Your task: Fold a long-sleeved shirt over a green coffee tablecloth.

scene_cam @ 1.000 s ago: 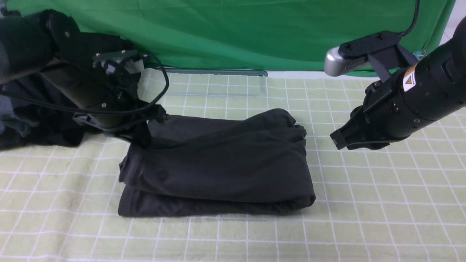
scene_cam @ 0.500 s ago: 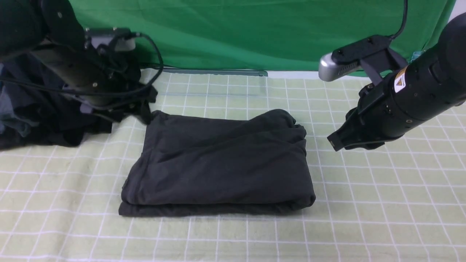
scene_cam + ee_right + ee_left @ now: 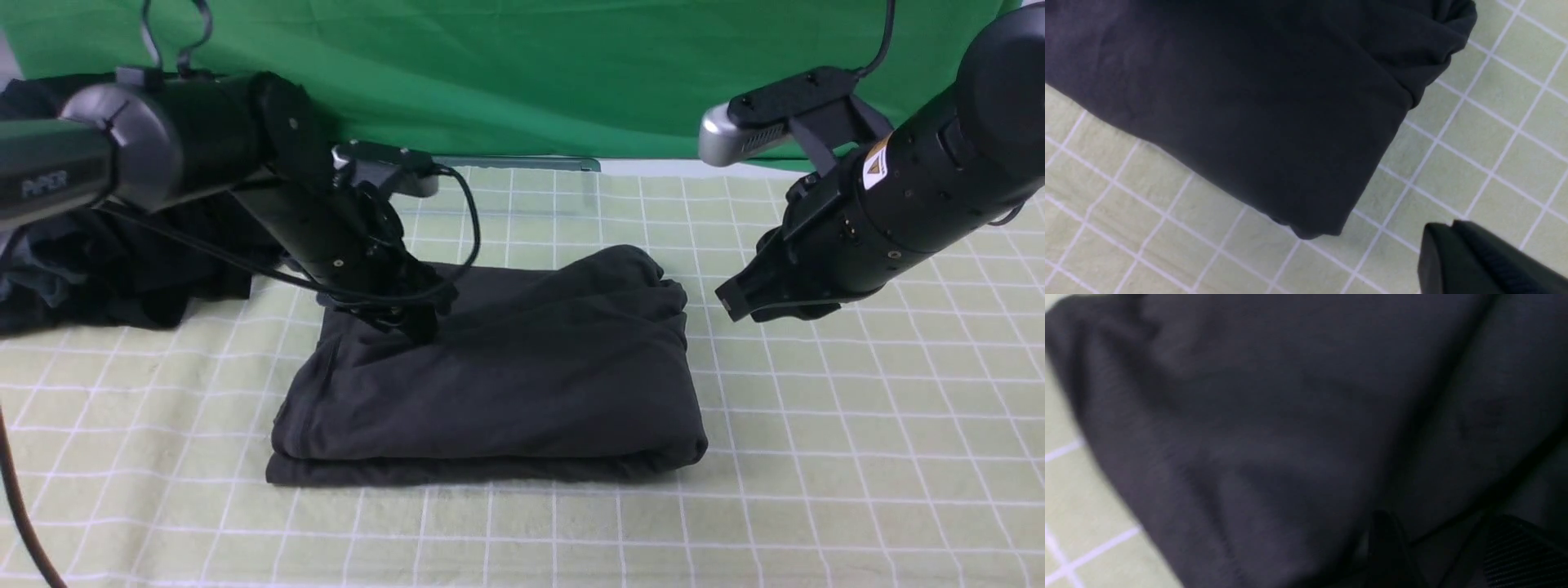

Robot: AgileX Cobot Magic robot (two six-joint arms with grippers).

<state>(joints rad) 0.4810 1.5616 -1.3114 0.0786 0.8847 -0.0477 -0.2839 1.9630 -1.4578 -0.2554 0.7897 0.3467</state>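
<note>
Left of shirt [image 3: 506,384], dark garment pile [image 3: 122,286]

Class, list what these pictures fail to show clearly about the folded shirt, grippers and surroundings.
1. Left gripper: front view, fingertips merge with the dark shirt; left wrist view blurred, so grip unclear.
2. Any shirt print or label: inside the folds, every view.
3. Dark clothes pile: front view, cut by the edge, partly behind the left arm.

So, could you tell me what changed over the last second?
The left gripper released the long-sleeved shirt at its far-left corner, which dropped flat, then swung in over that end, jaws apart. The right gripper, shut, drifted towards the shirt. The folded shirt stays on the green coffee tablecloth.
</note>
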